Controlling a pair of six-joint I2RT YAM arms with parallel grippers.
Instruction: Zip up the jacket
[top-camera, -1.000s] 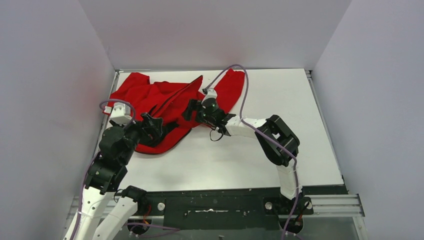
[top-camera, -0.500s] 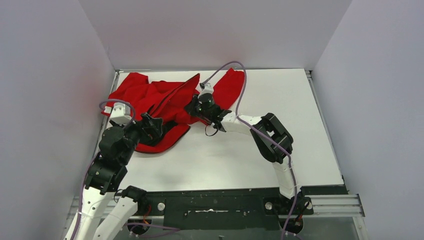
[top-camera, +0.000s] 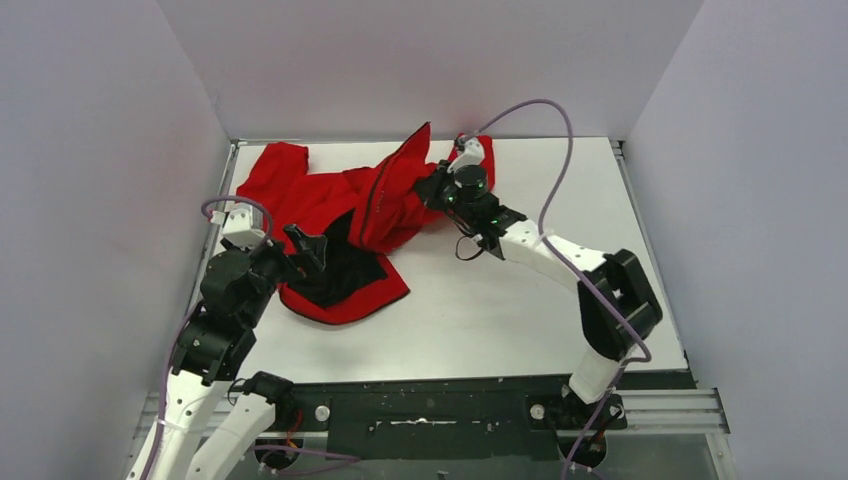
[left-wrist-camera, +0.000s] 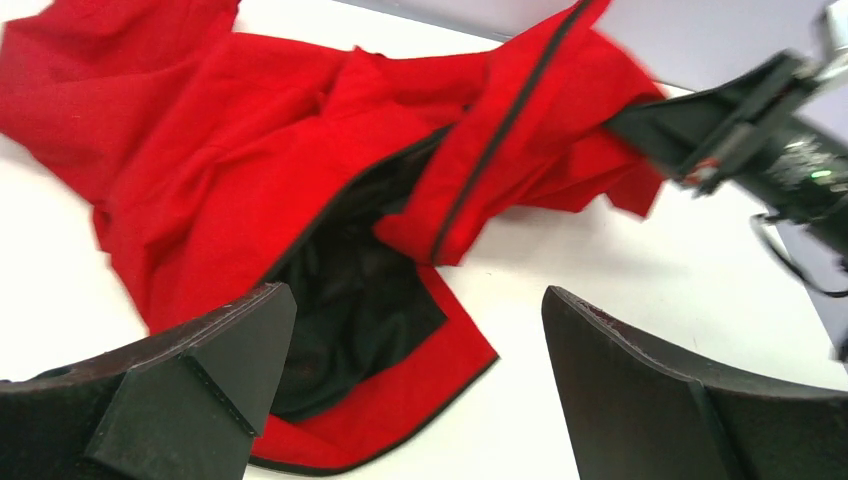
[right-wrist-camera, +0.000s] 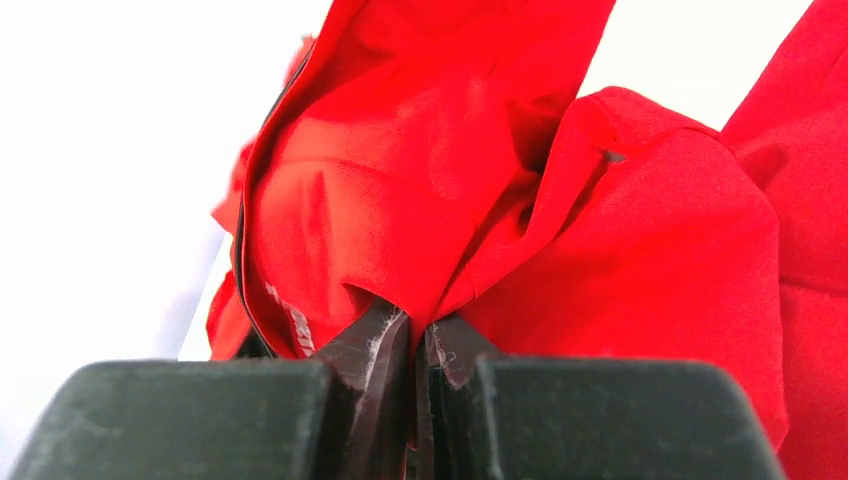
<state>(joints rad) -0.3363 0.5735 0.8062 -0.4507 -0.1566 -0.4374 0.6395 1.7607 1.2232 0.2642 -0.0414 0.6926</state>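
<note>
- the jacket (top-camera: 320, 190) lies crumpled and unzipped on the far left part of the table (top-camera: 500, 300), with one sleeve reaching toward the back left corner.
- its near front panel is folded open, so the dark lining (top-camera: 345, 268) shows, and a dark-edged hem curves along the near side.
- the right gripper (top-camera: 433, 187) is over the far middle of the table, with its jaws pinched tight on a fold of red cloth.
- in the right wrist view its fingers (right-wrist-camera: 375, 350) almost meet, with fabric bunched between them.
- the cloth it holds rises off the table into a peak, and the dark zipper (top-camera: 376, 195) runs down the raised panel from that peak.
- the left gripper (top-camera: 308, 247) sits at the jacket's near left side, by the open lining, with its jaws wide apart and holding nothing.
- in the left wrist view the lining and hem lie between its two fingers (left-wrist-camera: 200, 370); whether they touch the cloth cannot be told.
- the right arm stretches diagonally from its base at the near right, and a purple cable (top-camera: 545, 115) arcs above it.
</note>
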